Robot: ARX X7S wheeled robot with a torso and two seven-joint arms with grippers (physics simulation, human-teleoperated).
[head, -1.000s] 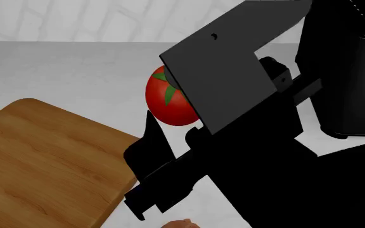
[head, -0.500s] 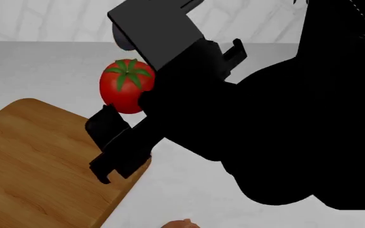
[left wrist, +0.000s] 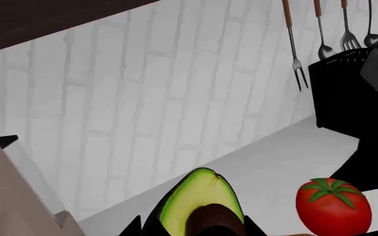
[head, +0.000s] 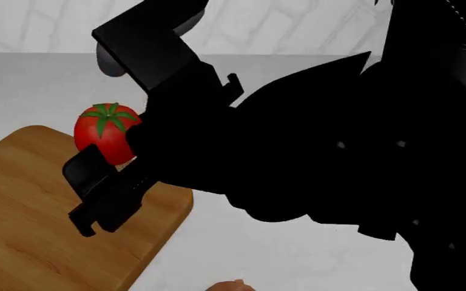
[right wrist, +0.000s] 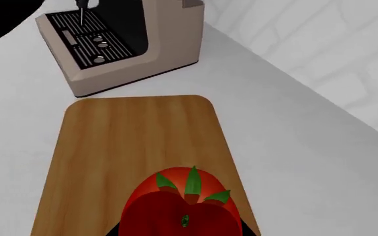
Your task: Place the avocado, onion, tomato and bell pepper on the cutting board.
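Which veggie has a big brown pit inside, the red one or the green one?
The avocado, held by the left gripper: a cut half with yellow-green flesh around a brown pit. The tomato is whole, smooth, red, with green leaves.

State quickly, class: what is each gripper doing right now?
Left gripper: shut on the avocado.
Right gripper: shut on the tomato, carried over the cutting board.

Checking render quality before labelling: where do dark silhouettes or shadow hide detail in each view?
Head view: the right arm renders as flat black, covering part of the tomato and cutting board. Left wrist view: the avocado is crisp, its gripper barely visible. Right wrist view: evenly lit, no glare.
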